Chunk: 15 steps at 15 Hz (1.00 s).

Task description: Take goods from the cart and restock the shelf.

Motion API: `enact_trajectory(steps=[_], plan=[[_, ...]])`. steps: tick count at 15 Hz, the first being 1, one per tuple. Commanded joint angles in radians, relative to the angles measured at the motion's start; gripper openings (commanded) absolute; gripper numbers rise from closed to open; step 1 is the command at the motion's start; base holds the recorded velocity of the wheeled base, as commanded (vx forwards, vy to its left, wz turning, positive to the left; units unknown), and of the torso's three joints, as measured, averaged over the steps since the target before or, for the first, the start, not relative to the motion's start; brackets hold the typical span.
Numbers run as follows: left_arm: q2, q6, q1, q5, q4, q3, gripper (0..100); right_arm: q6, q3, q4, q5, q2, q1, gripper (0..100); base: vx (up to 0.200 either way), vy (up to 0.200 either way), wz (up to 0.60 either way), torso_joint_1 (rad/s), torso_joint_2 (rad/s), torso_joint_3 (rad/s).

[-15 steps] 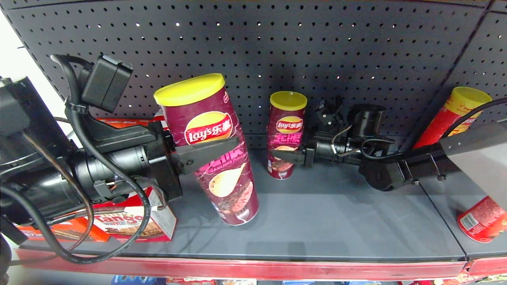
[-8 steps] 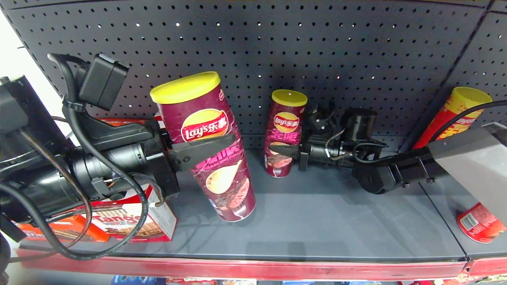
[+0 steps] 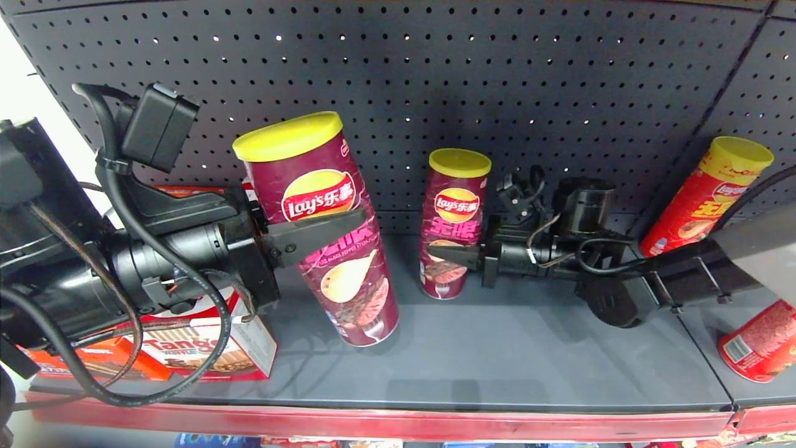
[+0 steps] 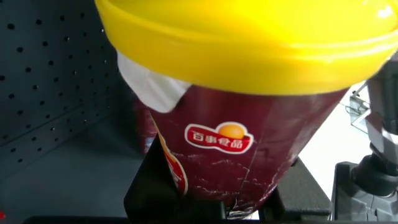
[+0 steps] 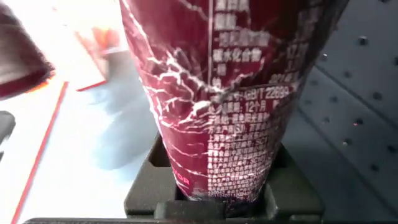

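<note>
The left gripper [image 3: 329,229] is staying clamped on the near maroon cardboard chip can with a yellow lid [image 3: 348,292], which is tilting over the grey metal shelf [image 3: 528,354]. Farther back, the right gripper [image 3: 449,255] is clamping a second maroon yellow-lidded can [image 3: 457,205], now shifted slightly rightward and forward.

I see the left can [image 3: 339,261] and the middle can [image 3: 453,230] wrapped in glossy printed film, each under a smooth yellow plastic lid [image 3: 287,135]. The shelf [image 3: 528,354] and its perforated back panel [image 3: 497,74] look like matt grey painted metal. The left tool [image 3: 348,221] looks like matt black plastic, and the wafer box [image 3: 205,354] like shiny printed cardboard.
</note>
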<state>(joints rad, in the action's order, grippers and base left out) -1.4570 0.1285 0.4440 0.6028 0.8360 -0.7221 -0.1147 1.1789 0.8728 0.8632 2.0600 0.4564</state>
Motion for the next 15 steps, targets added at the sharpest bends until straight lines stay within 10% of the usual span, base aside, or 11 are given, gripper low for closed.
enact_trajectory(steps=[1,8,15], plan=[[0.001,0.000,0.001,0.000,-0.001,0.000,0,-0.002,-0.168,0.034,0.005,-0.175,0.013,0,0.000,0.000,0.00,0.000,0.00,0.000],[0.001,0.003,-0.001,-0.001,-0.003,-0.003,0,-0.007,-0.570,0.252,0.004,-0.316,0.039,0,0.000,0.000,0.00,0.000,0.00,0.000],[-0.002,0.003,-0.001,-0.001,-0.001,-0.005,0,-0.046,-0.611,0.321,0.004,-0.225,0.047,0,0.000,0.000,0.00,0.000,0.00,0.000]])
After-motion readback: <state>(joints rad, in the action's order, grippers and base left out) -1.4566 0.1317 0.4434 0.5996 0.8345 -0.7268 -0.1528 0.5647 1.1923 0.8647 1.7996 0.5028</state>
